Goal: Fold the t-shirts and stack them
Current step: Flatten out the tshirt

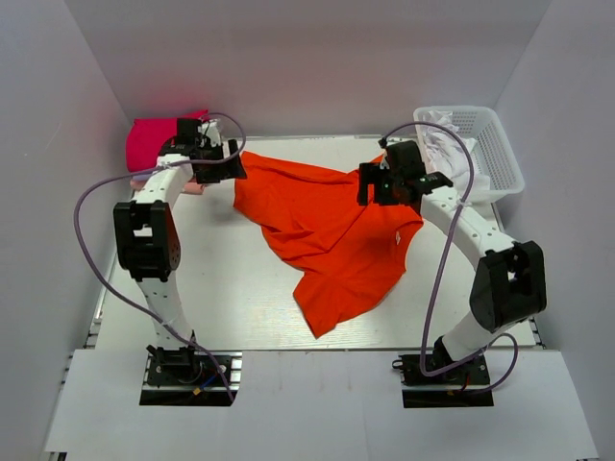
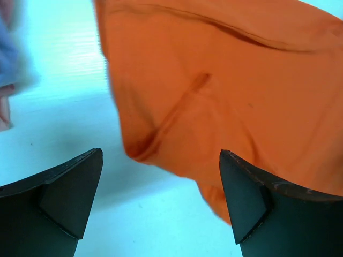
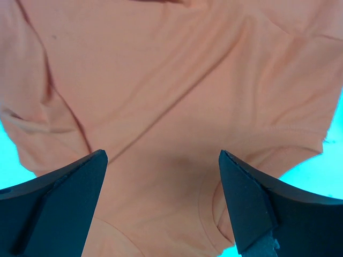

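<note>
Found left jaws spread wide, gripping nothing, above far-left edge of loose orange-red cloth t-shirt (image 1: 327, 230) on white tabletop (image 1: 221, 288); right jaws likewise, above its far-right part.

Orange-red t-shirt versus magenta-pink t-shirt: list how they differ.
The orange-red t-shirt lies loose and wrinkled in the middle; the magenta-pink t-shirt is a compact bundle at the far left. The orange-red t-shirt spreads far wider than the magenta-pink t-shirt. Both are plain cloth.
</note>
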